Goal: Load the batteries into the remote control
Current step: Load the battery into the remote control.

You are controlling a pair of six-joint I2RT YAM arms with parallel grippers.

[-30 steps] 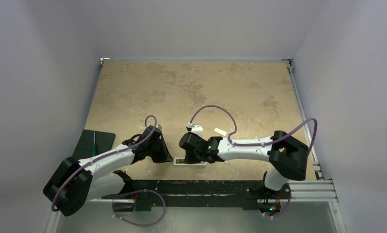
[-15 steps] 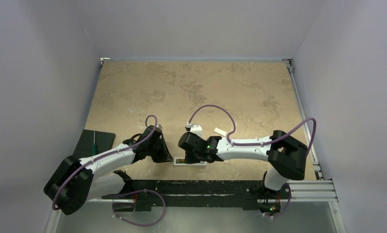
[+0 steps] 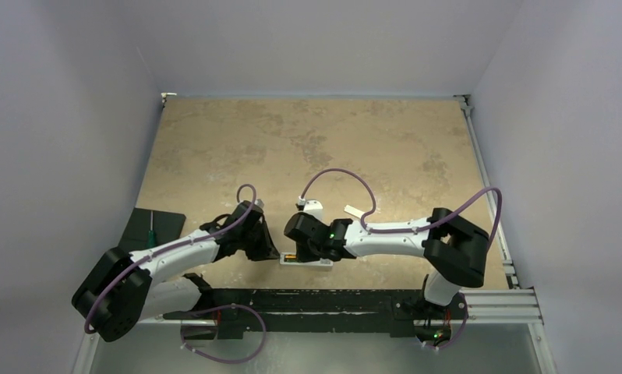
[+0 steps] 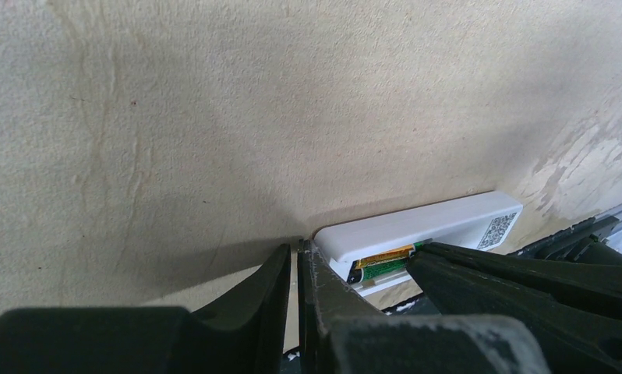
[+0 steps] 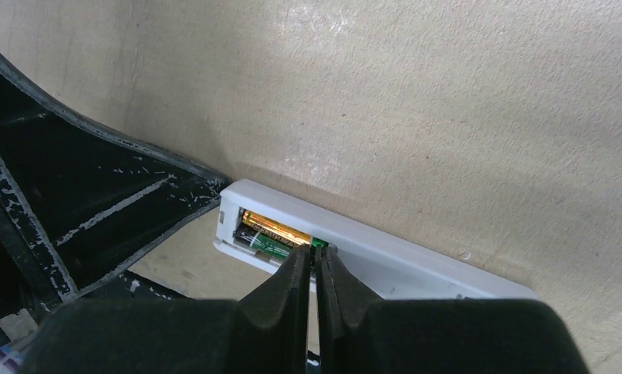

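The white remote control [image 3: 317, 262] lies back-up near the table's front edge, its battery recess uncovered. Both batteries lie side by side in the recess: a gold one [image 5: 273, 227] and a green-black one [image 5: 275, 246]. My right gripper [image 5: 316, 251] is shut with nothing between its fingers, its tips pressed down at the inner end of the batteries. The left gripper [image 4: 298, 248] is shut too, with its tips against the remote control [image 4: 440, 224] at its recess end. The right gripper's fingers [image 4: 526, 273] cover part of the batteries [image 4: 386, 262] in the left wrist view.
A small white flat piece [image 3: 355, 211] lies on the table behind the right arm. A green-handled screwdriver [image 3: 150, 227] rests on a black mat [image 3: 166, 221] at the left edge. The black scratched rail [image 3: 339, 300] runs along the table's near edge, just in front of the remote.
The right gripper's jaws have narrowed slightly and its arm has edged a little to the left. The left arm and the remote have barely moved.
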